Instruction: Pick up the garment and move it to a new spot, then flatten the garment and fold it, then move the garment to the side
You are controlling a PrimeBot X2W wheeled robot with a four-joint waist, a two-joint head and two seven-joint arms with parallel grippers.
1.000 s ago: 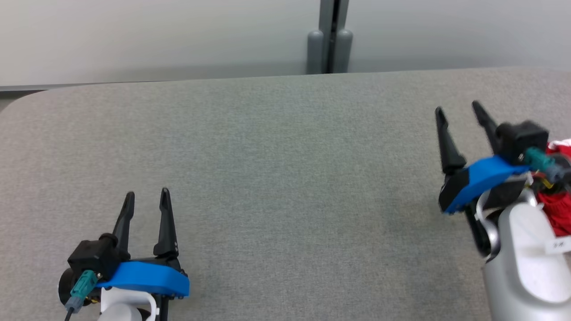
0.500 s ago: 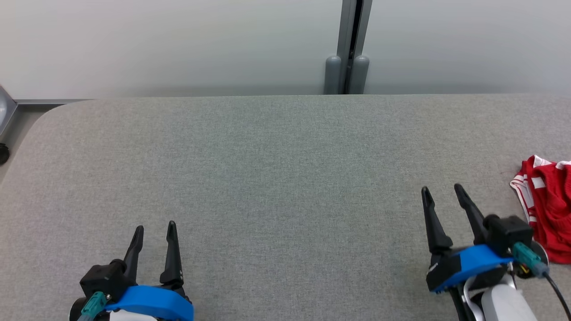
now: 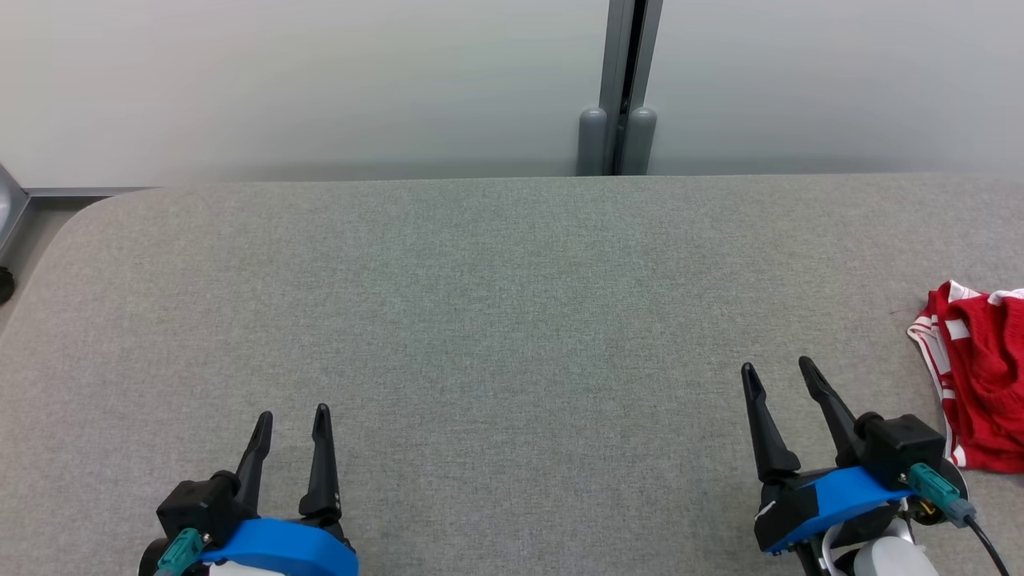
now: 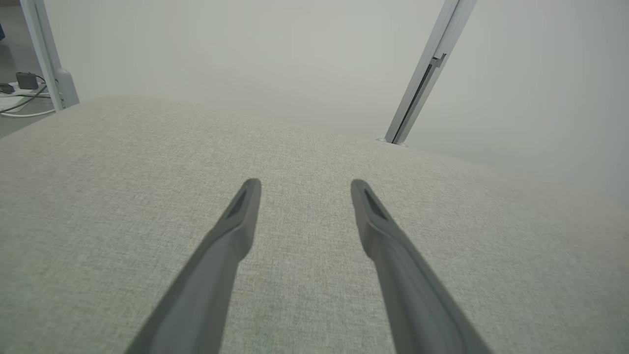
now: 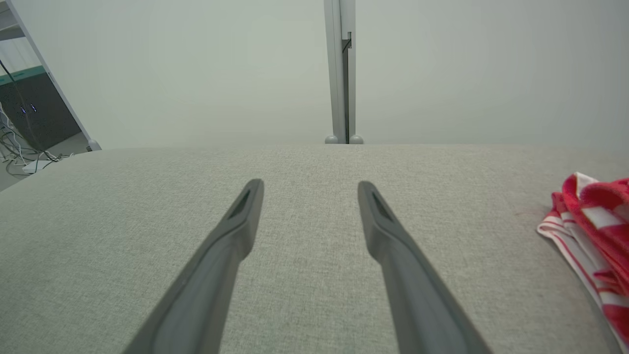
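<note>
The garment (image 3: 980, 372) is red cloth with white stripes, lying bunched at the table's right edge and partly cut off by the head view. In the right wrist view the garment (image 5: 597, 231) lies at the far right. My right gripper (image 3: 776, 370) stands open and empty a short way to the left of it, apart from the cloth, fingers pointing away from me. My left gripper (image 3: 293, 414) is open and empty near the front left of the table. Both wrist views show spread fingers, left gripper (image 4: 304, 183) and right gripper (image 5: 310, 183), over bare fabric.
The grey fabric table (image 3: 496, 320) has a rounded corner at the far left. A pale wall with a grey vertical post (image 3: 618, 88) stands behind its far edge. Cables and a dark cabinet (image 5: 34, 118) lie on the floor beyond the left side.
The head camera has shifted, so the whole picture moved. My right gripper has drawn back from beside the garment toward the front; the cloth now lies uncovered. The left gripper barely changed.
</note>
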